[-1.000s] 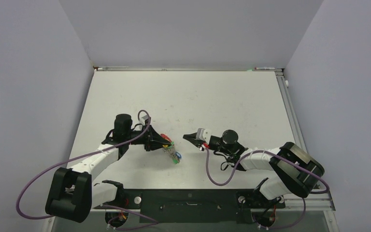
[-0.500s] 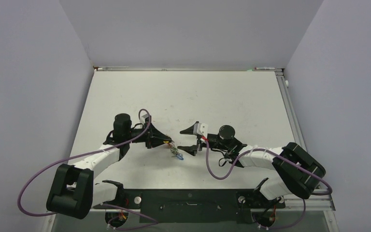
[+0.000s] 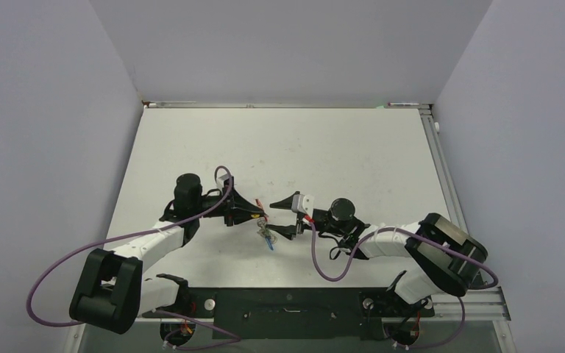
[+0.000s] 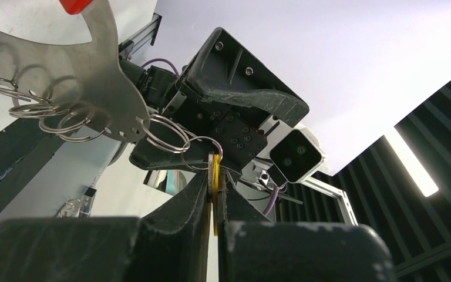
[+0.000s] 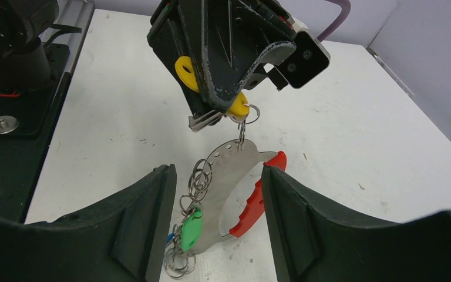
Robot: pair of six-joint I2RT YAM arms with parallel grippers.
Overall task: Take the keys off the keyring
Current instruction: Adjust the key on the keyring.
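Hanging keyring (image 5: 235, 167): dangling from yellow key (image 5: 238, 109) under left hand (image 3: 259, 215); red strap (image 5: 255, 202) on the side toward one right finger; green key (image 5: 191, 228) and loose rings (image 5: 197, 179) lower down.
Left hand: clenched on yellow key, same as a second ago; shifted slightly toward desk (image 3: 338, 147) middle.
Right hand (image 5: 214, 176): released; a second ago clenched and well apart from keyring, now brought in with fingers (image 5: 135, 229) either side of it; contact unclear.
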